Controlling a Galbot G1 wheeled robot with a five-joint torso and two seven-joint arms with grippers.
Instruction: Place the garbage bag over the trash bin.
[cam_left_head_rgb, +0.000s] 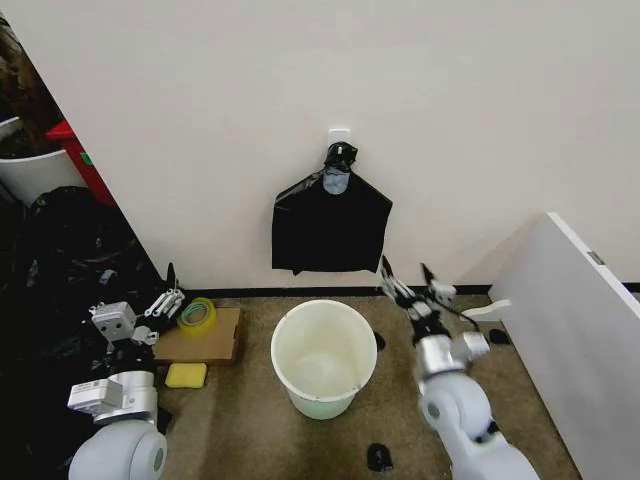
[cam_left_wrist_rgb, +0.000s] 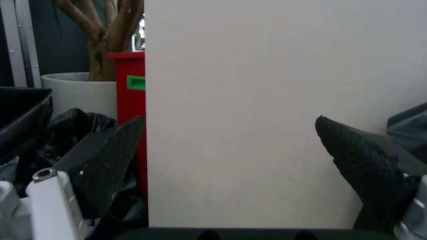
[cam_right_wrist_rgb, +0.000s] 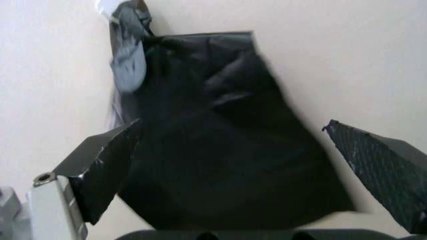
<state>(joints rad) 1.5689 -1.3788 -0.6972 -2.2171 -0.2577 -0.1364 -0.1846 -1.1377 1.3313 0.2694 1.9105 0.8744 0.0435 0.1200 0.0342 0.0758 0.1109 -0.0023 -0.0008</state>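
Observation:
The trash bin (cam_left_head_rgb: 322, 404), a round cream-white bucket, stands upright on the brown floor in front of me with its mouth bare. The garbage bag, a flat black bundle (cam_left_head_rgb: 330, 232), hangs from a wall hook above the bin, knotted at its top. My right gripper (cam_left_head_rgb: 411, 279) is raised beside the bundle's lower right corner, open and holding nothing. In the right wrist view the bundle (cam_right_wrist_rgb: 220, 165) lies straight ahead between the spread fingers (cam_right_wrist_rgb: 107, 165). My left gripper (cam_left_head_rgb: 165, 292) waits open at the lower left, facing a white wall edge (cam_left_wrist_rgb: 229, 119).
A heap of black bags (cam_left_head_rgb: 70, 260) fills the left side, with a white tub (cam_left_head_rgb: 40, 172) and a red piece behind it. A cardboard sheet (cam_left_head_rgb: 205, 345), a tape roll (cam_left_head_rgb: 197, 315) and a yellow sponge (cam_left_head_rgb: 186, 375) lie left of the bin. A white board (cam_left_head_rgb: 570, 320) leans at right.

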